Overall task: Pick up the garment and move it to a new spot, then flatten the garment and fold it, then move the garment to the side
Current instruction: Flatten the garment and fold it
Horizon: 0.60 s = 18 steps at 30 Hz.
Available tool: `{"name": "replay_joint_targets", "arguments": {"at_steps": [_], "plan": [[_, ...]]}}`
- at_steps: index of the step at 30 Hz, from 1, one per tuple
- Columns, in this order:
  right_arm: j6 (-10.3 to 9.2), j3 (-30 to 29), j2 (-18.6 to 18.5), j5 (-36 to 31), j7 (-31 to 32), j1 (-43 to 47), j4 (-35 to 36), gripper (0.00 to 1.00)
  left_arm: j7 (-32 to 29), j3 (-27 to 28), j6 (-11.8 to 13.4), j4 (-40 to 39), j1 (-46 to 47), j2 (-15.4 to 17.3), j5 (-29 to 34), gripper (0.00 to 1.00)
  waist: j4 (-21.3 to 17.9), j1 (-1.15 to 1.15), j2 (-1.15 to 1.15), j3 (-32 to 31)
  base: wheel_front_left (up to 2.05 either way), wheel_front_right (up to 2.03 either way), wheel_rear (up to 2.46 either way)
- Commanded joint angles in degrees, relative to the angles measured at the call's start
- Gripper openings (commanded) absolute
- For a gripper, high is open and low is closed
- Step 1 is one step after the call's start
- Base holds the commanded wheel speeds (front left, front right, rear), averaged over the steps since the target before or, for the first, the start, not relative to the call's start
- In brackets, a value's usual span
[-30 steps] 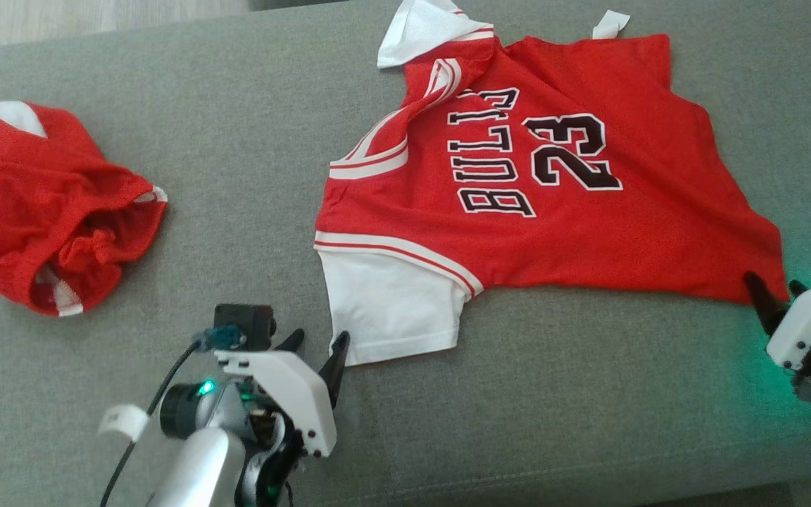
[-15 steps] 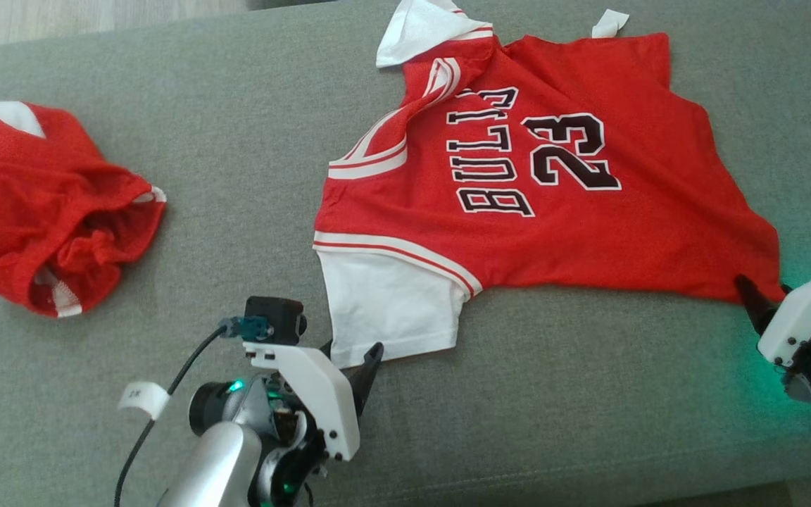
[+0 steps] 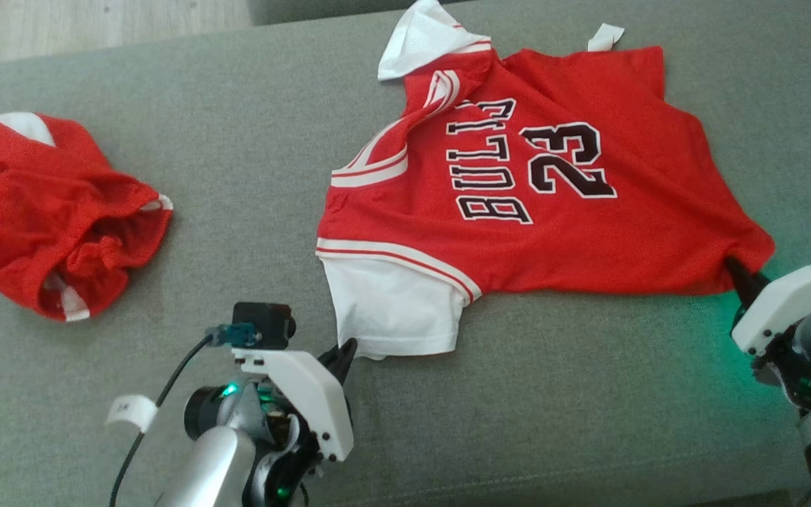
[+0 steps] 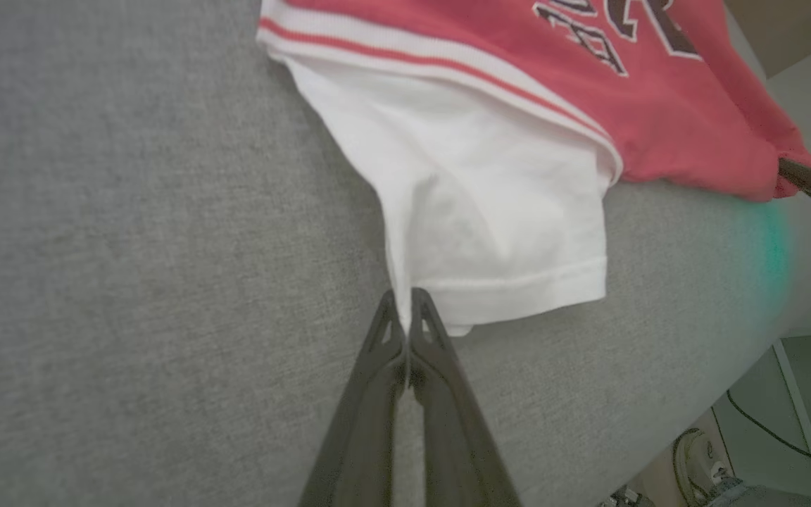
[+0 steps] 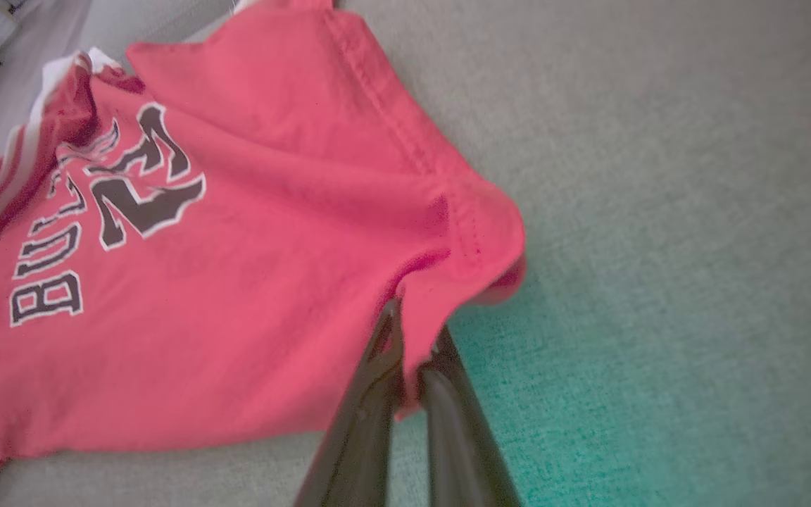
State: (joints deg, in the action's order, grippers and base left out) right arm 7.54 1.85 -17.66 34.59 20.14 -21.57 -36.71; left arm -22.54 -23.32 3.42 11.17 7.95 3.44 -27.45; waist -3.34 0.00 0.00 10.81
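Observation:
The garment (image 3: 574,232) is a red jersey with white sleeves and "BULLS 23" print, lying mostly flat on the grey cushion (image 3: 236,176). My left gripper (image 3: 344,350) is shut on the near corner of the white sleeve (image 4: 490,211). In the left wrist view the left gripper (image 4: 405,310) pinches that corner's hem between closed fingers. My right gripper (image 3: 736,271) is shut on the jersey's red hem corner at the right. The right wrist view shows the red cloth (image 5: 201,282) bunched between the right gripper (image 5: 412,331) fingertips. The far sleeve (image 3: 423,35) is folded over.
A second red garment (image 3: 46,218) lies crumpled at the cushion's left end. Pale wood floor (image 3: 96,21) shows beyond the far edge. The cushion's front edge runs just behind both wrists. Green light glows on the cushion by the right gripper.
Both grippers have gone from open to shut, each pinching a near corner of the jersey. The left gripper shifted slightly left at the sleeve corner. The head view moved a little.

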Motion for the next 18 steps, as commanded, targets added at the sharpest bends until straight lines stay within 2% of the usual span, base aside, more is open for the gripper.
{"name": "replay_joint_targets", "arguments": {"at_steps": [1, 9, 13, 18], "plan": [[-0.05, 1.0, -1.6, 1.1, -2.0, -0.2, 2.5, 0.0, 1.3, 2.3, -0.6, -2.5, 0.5, 0.9, -0.1, 0.0, 0.2, 0.0, 0.0, -0.9, 0.0, 0.0, 0.0], [-0.05, 1.6, -0.5, 11.7, -6.8, -2.0, 10.1, 0.0, 7.9, 6.5, -2.4, -7.3, 4.4, 2.7, -1.2, 0.0, 0.2, 0.0, 0.0, -1.8, 0.0, 0.0, 0.0], [-0.05, 3.0, -1.8, 17.1, -6.5, -6.6, 13.8, 0.0, 9.6, 9.2, -4.0, -6.6, 14.1, 4.6, -1.0, 0.0, 1.1, 0.0, 0.0, 0.7, 0.0, 0.0, 0.0], [-0.05, 4.9, -3.9, 22.2, -5.7, -17.6, 14.1, 0.0, 10.4, 9.9, -6.3, 1.9, 32.1, 5.4, 0.4, 0.0, 2.6, 0.0, 0.0, 6.4, 0.0, 0.0, 0.0]]}}
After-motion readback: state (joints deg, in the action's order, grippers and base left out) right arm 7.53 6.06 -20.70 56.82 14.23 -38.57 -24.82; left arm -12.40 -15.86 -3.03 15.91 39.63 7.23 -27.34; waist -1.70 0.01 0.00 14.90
